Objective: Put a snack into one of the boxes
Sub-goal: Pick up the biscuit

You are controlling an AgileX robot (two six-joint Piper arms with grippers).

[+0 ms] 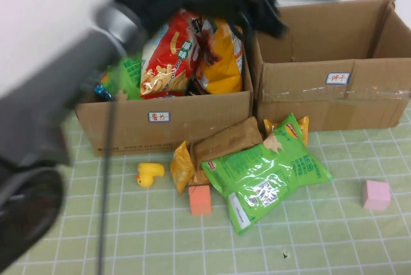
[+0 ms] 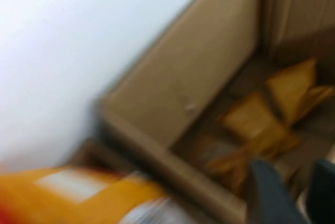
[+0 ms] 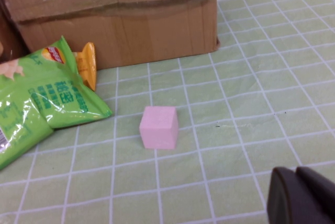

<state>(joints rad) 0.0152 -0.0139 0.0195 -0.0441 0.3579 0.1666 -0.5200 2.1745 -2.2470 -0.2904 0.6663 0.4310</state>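
Judged near release: left gripper [image 2: 290, 187] jaws apart, empty, over the wider box [image 1: 321, 92], yellow snacks [image 2: 261, 124] below; right gripper [image 3: 299, 199] closed near pink cube [image 3: 159, 127]; next, lift clear.

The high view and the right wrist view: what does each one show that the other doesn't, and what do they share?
Only the high view shows the left tool above the two cartons, the narrower brown cardboard box stuffed with snack bags, the yellow rubber duck and the orange foam cube.

Only the right wrist view shows the right tool, low over the green checked mat, with its fingers together.

Both show the wider taped cardboard box, the green crisp bag and the pink foam cube.
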